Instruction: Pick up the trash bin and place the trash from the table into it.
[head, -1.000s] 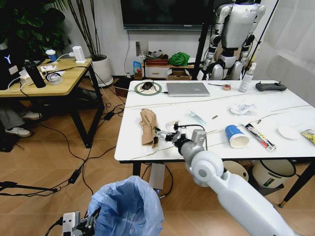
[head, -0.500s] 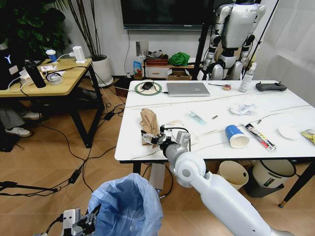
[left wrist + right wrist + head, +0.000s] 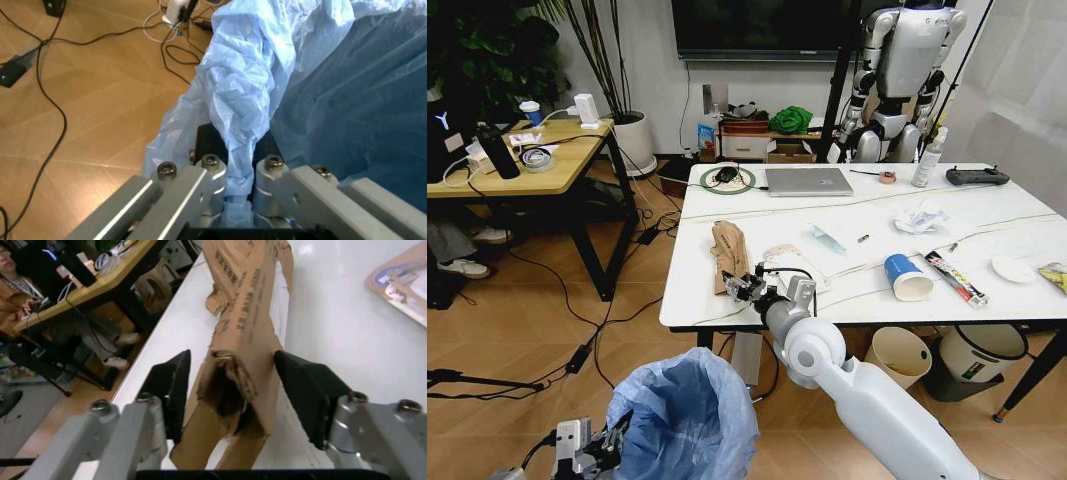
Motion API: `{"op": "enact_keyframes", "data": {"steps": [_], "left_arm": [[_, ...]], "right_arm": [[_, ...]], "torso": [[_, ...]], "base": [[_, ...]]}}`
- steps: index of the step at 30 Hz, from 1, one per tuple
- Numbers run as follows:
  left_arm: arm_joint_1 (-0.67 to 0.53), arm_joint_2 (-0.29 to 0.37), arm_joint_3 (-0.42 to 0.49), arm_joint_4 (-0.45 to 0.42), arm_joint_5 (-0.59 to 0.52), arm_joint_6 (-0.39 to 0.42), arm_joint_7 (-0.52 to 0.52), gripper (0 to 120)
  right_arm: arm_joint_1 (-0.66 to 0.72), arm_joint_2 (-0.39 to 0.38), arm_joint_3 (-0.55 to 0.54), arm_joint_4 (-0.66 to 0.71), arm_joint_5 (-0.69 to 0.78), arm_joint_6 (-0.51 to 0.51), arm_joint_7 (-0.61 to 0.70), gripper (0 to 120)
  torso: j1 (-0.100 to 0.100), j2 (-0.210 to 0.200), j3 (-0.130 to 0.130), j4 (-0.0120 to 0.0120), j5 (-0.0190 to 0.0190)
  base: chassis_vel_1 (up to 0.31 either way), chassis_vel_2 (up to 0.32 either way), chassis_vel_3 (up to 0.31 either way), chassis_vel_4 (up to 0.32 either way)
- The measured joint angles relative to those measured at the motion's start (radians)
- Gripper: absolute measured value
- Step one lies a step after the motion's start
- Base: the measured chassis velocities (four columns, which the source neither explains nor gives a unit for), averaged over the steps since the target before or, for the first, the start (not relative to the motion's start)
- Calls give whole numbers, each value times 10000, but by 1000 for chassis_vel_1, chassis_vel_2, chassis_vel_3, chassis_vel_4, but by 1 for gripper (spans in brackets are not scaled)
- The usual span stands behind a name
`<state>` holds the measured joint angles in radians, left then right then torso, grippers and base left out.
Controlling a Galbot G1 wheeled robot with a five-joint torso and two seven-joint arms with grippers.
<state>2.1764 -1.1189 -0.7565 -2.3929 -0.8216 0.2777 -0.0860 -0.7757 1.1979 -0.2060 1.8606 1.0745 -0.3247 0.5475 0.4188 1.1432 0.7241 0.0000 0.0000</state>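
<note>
While the head view had the right gripper (image 3: 739, 288) at the near end of the crumpled brown paper bag (image 3: 728, 254) on the white marble-look table (image 3: 987, 215), the blue-bag-lined round trash bin (image 3: 685, 420) sat low beside the left gripper (image 3: 587, 455). Left wrist: fingers (image 3: 197, 187) were pinched tight on the bin's bunched blue liner. Right wrist: fingers (image 3: 170, 385) were spread wide, straddling the brown bag, not yet clamped.

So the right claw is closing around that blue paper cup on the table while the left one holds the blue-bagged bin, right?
Not the cup. The right claw straddles the crumpled brown paper bag, as the right wrist view shows; the blue paper cup lies apart on the table. The left claw does hold the bin's bag.
</note>
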Motion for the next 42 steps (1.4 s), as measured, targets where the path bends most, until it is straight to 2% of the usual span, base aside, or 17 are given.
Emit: {"op": "enact_keyframes", "data": {"steps": [1,8,9,14,19,24,25,31,33,38,39,42], "left_arm": [[0,0,0,0,0,0,0,0],[-9,-3,42,-6,0,5,-28,0],[-9,-3,42,-6,0,5,-28,0],[-10,-13,88,1,30,8,-29,0],[-6,-10,140,-45,44,17,-53,0],[18,151,288,-180,7,68,-122,0],[18,151,288,-180,7,68,-122,0],[-63,568,457,-278,-377,190,-157,0],[-107,623,465,-278,-438,210,-175,0],[-188,871,578,-394,-779,336,-278,0],[-188,871,578,-394,-779,336,-278,0],[-127,990,584,-532,-858,365,-331,0]], "right_arm": [[0,0,0,0,0,0,0,46],[14,-79,-10,-25,-67,6,-77,18],[14,-79,-10,-25,-67,6,-77,18],[-12,-187,25,-25,-74,31,-186,1],[-16,-504,233,78,-67,135,-414,0],[59,-1853,1038,777,309,284,-1228,0],[59,-1853,1038,777,309,284,-1228,0],[-700,-3736,2552,2180,25,1075,-4352,0],[-822,-3963,2759,2355,-133,1251,-4832,0],[-1697,-5133,3991,3236,-1126,2354,-7981,0],[-1697,-5133,3991,3236,-1126,2354,-7981,0],[-2347,-5719,4643,3561,-1952,2658,-9193,0]], "torso": [[0,0,0,0,0],[0,0,0,0,1],[0,0,0,0,1],[0,0,0,0,0],[0,0,0,1,3],[0,0,0,1,1],[0,0,0,1,1],[0,0,0,-1,4],[0,0,-1,-3,3],[0,0,-1,0,1],[0,0,-1,0,1],[0,0,-1,-1,2]], "base": [[0,0,0,0],[0,0,0,0],[0,0,0,0],[0,0,0,0],[0,0,0,0],[0,0,0,0],[0,0,0,0],[0,0,0,0],[0,0,0,0],[0,0,0,0],[0,0,0,0],[0,0,0,0]]}}
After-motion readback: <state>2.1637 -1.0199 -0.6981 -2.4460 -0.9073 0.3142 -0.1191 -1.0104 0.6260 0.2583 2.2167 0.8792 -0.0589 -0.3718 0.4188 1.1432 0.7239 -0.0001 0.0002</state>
